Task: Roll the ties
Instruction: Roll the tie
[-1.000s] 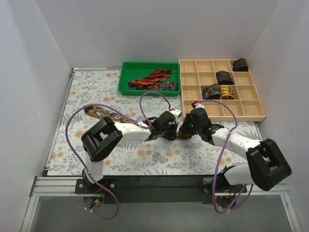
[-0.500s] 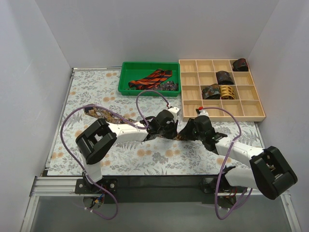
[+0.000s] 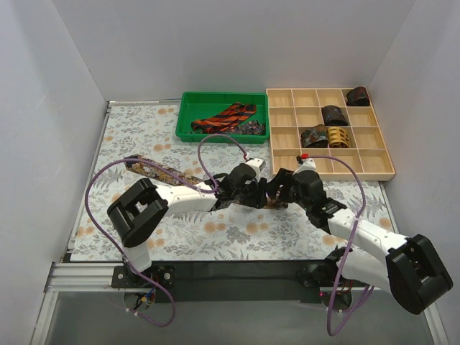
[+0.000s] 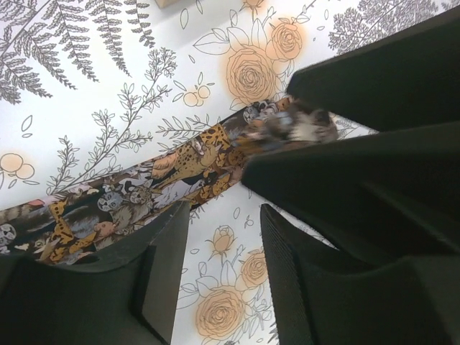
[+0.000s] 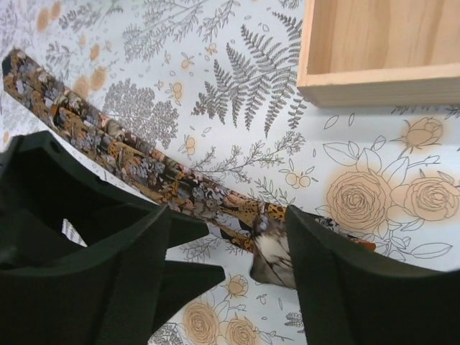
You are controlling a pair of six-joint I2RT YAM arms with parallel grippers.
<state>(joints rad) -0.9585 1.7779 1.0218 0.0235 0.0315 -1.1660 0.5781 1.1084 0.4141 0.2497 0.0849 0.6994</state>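
A dark tie with a brown-gold mottled print lies flat on the floral covering, running from the left toward the middle. Its right end is folded up and leans against the inner face of my right gripper's right finger. My right gripper is open and straddles that end. My left gripper is open just left of it, with only floral covering between its jaws and the tie just beyond its fingertips. The two grippers are almost touching.
A green bin at the back holds a red-black striped tie and a dark one. A wooden compartment tray at the back right holds several rolled ties, with its near edge close to my right gripper. Purple cables loop over both arms.
My right arm has swung out to the right and its gripper has risen a little. My left gripper has risen a little. The tie's right end stays between the two grippers.
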